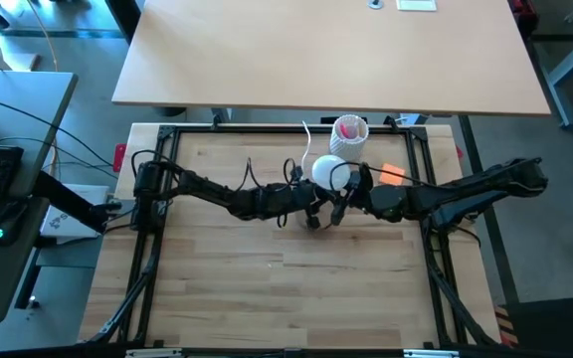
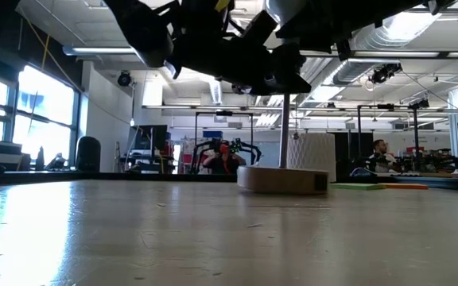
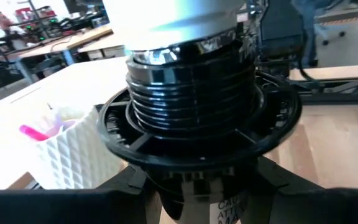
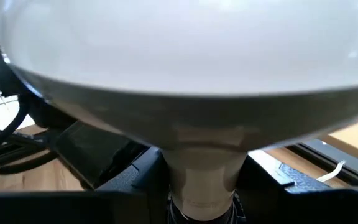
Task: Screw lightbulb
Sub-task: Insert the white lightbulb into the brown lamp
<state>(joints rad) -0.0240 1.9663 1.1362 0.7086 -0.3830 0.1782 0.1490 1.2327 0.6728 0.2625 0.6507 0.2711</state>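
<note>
The white lightbulb point(image 1: 324, 171) stands upright at the table's middle, its neck in the mouth of a black threaded socket point(image 3: 194, 93). The socket sits atop a metal pole point(image 2: 283, 131) that rises from the round wooden disc stand point(image 2: 283, 179). My left gripper point(image 1: 309, 207) reaches in from the left and is shut on the socket below its flange. My right gripper point(image 1: 344, 191) reaches in from the right and is shut on the bulb, whose globe point(image 4: 185, 50) fills the right wrist view. The bulb's screw base is partly visible above the socket. My left gripper holds the socket's lower body point(image 3: 197, 186), under the wide flange, between its two fingers point(image 3: 73, 205). It comes in about level from the table's left. The flange hides the exact place of contact. The socket stays upright on its pole. My right gripper pinches the bulb's narrow neck point(image 4: 204, 171), just under the globe, between its two fingers point(image 4: 135, 183). It comes in about level from the table's right, across the neck. The bulb stands upright, globe up, with its lower end in the socket.
A white perforated cup point(image 1: 349, 129) with pink contents stands just behind the bulb toward the far edge; it also shows in the left wrist view point(image 3: 67, 149). An orange piece point(image 1: 391, 172) lies to its right. The wooden table's near half point(image 1: 286, 288) is bare.
</note>
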